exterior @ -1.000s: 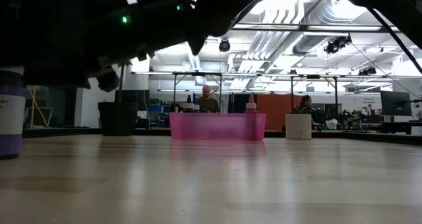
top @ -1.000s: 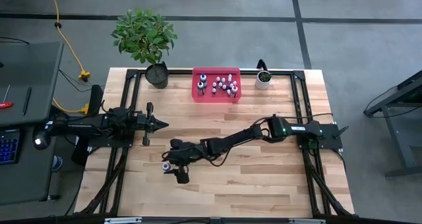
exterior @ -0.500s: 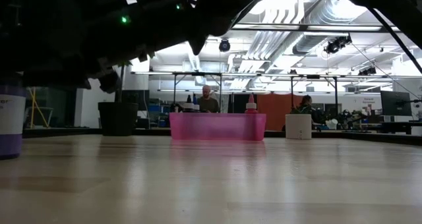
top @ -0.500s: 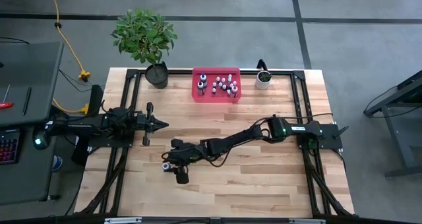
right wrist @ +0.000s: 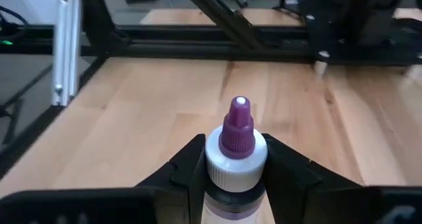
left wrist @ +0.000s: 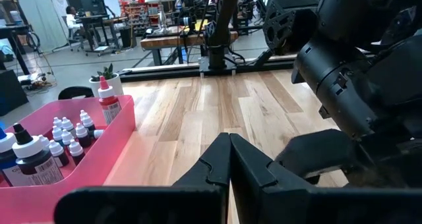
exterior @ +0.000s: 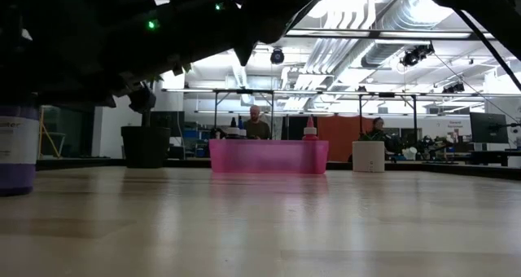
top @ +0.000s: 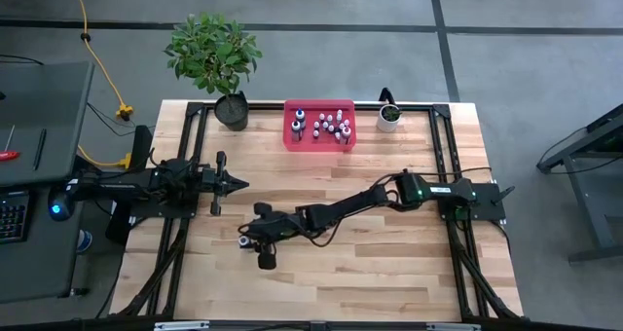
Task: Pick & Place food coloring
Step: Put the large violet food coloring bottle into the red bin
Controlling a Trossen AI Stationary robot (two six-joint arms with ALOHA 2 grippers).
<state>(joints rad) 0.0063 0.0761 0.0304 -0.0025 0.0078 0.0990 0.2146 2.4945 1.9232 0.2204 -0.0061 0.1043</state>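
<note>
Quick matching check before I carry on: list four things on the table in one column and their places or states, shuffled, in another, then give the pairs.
1. purple-capped bottle
2. pink tray
3. left gripper
4. white pot

A. far edge, holds many small bottles
B. shut, over the table's left part
C. far right corner, with a small plant
D. between the right gripper's fingers, near the front

Pairs: 1-D, 2-A, 3-B, 4-C

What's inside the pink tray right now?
The pink tray holds a cluster of small food coloring bottles, mostly whitish, with a larger dark one and a red one. Its wall hides their bases.
</note>
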